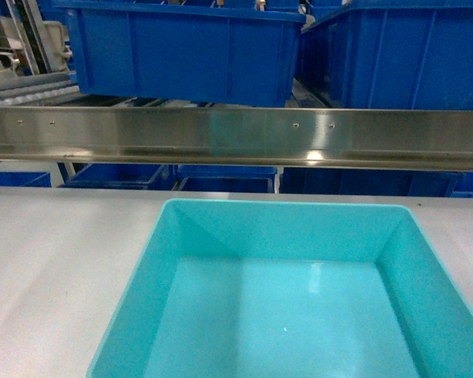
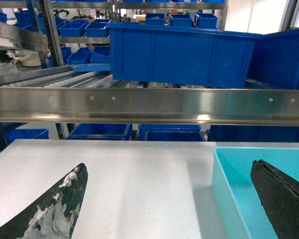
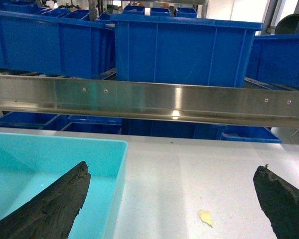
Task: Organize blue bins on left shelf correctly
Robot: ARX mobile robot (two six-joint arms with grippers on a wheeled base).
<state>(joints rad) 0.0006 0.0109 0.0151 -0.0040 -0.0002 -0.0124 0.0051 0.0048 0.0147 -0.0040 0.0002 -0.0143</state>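
Scrap [image 3: 205,217] only in right-wrist view.

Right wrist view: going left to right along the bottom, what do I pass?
Turquoise bin with one gripper finger over it → bare grey tabletop → small yellowish scrap → the other finger.

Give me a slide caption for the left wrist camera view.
Open left tool straddling the near-left wall of the turquoise bin on the grey table, facing the steel rack rail and dark blue bins.
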